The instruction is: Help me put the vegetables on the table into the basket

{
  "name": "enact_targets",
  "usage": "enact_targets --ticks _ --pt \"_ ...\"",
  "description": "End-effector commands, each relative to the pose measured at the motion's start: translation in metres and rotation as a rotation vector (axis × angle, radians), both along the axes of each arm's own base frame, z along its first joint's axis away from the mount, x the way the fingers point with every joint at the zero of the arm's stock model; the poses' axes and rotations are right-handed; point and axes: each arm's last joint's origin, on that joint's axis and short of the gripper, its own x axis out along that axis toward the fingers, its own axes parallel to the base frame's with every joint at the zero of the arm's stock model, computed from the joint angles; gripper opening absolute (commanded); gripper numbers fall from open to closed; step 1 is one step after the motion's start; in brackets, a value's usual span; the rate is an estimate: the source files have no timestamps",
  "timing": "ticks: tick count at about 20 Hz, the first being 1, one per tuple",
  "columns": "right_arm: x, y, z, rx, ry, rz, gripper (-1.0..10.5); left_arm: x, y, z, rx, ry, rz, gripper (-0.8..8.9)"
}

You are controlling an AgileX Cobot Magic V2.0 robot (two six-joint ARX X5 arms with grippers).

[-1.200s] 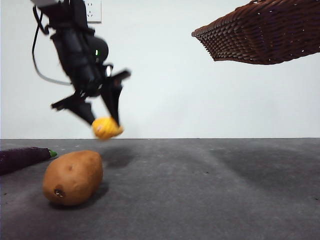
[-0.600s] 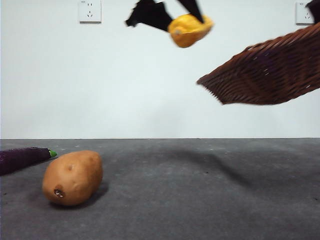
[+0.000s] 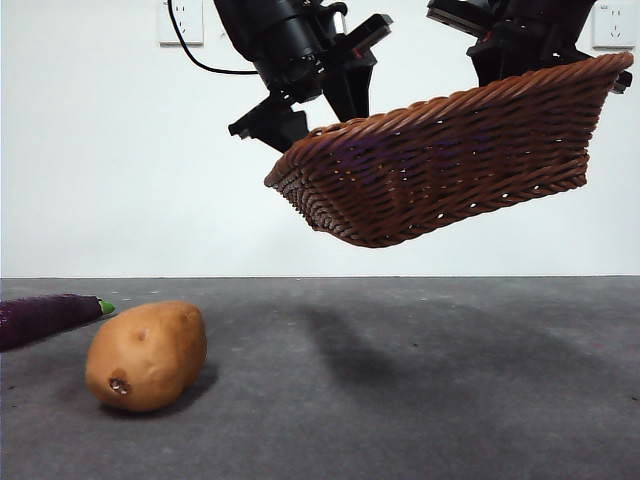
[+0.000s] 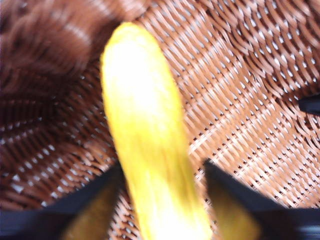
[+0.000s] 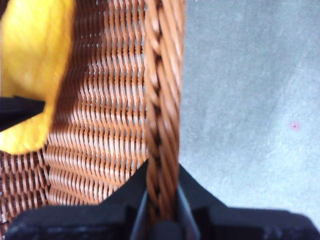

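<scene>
My right gripper (image 5: 162,200) is shut on the rim of the brown wicker basket (image 5: 110,125) and holds it tilted, high above the table (image 3: 420,390). The basket hangs at the upper right of the front view (image 3: 450,160). My left gripper (image 4: 162,185) reaches into it over its low side (image 3: 320,110), with the small yellow-orange piece (image 4: 145,140) between its jaws above the wicker floor. The piece also shows in the right wrist view (image 5: 35,65); the basket wall hides it in the front view. The potato (image 3: 146,355) and the purple eggplant (image 3: 45,318) lie on the table at the left.
A white wall with two sockets (image 3: 180,22) stands behind the table. The right wrist view shows bare grey table (image 5: 250,100) beside the basket.
The left gripper has carried the yellow-orange piece up and to the right, from beside the potato into the basket. The basket has tilted and moved left and down to meet it.
</scene>
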Motion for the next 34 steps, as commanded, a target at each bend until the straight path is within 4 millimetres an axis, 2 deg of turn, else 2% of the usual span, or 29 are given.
enact_targets --ticks 1,3,4,5,7,9,11,13,15,18,20,22,25,27,29,30,31,34 --pt "0.001 0.001 -0.001 0.013 0.004 -0.017 -0.1 0.003 0.001 -0.004 0.004 0.004 -0.006 5.45" --pt "0.001 0.001 -0.001 0.012 0.006 -0.016 -0.1 0.004 0.003 -0.002 0.012 -0.044 -0.067 5.45" --pt "0.002 0.0 -0.003 -0.001 0.005 -0.016 -0.1 0.003 0.01 0.002 0.016 -0.046 -0.073 5.44" --pt "0.003 0.0 -0.005 -0.029 0.004 -0.025 -0.1 0.001 0.018 0.01 0.018 -0.054 -0.074 5.38" --pt "0.009 0.0 -0.015 -0.078 0.032 -0.039 -0.1 -0.01 0.036 0.038 -0.002 -0.102 -0.063 5.34" --pt "0.015 0.003 -0.027 -0.093 0.069 -0.03 -0.1 -0.037 0.055 0.073 -0.008 -0.159 -0.066 5.34" --pt "0.023 0.006 -0.039 -0.101 0.097 -0.028 -0.1 -0.066 0.075 0.097 0.067 -0.178 -0.034 5.34" --pt "0.026 0.007 -0.045 -0.109 0.111 -0.019 -0.1 -0.09 0.089 0.111 0.125 -0.219 -0.006 5.34" --pt "0.026 0.008 -0.045 -0.099 0.112 -0.007 -0.1 -0.107 0.099 0.114 0.122 -0.225 0.012 5.34" --pt "0.028 0.009 -0.045 -0.075 0.093 0.009 -0.1 -0.125 0.111 0.095 0.146 -0.179 0.034 5.34" --pt "0.03 0.01 -0.044 -0.069 0.077 0.01 -0.1 -0.131 0.115 0.069 0.148 -0.146 0.062 5.34" --pt "0.031 0.01 -0.044 -0.06 0.064 0.013 -0.1 -0.132 0.116 0.035 0.144 -0.107 0.108 5.34" --pt "0.034 0.012 -0.043 -0.039 0.03 0.012 -0.1 -0.125 0.112 -0.024 0.156 -0.032 0.188 5.34" --pt "0.034 0.012 -0.042 -0.034 0.026 0.012 -0.1 -0.119 0.109 -0.055 0.195 0.018 0.247 5.35" --pt "0.035 0.012 -0.042 -0.035 0.025 0.012 -0.1 -0.112 0.105 -0.073 0.25 0.052 0.254 5.64" --pt "0.035 0.012 -0.042 -0.036 0.025 0.011 -0.1 -0.108 0.102 -0.08 0.258 0.06 0.251 6.38" --pt "0.034 0.012 -0.042 -0.035 0.025 0.01 -0.1 -0.103 0.099 -0.086 0.262 0.063 0.251 6.65" --pt "0.034 0.012 -0.042 -0.035 0.027 0.005 -0.1 -0.095 0.094 -0.106 0.302 0.103 0.248 6.64"
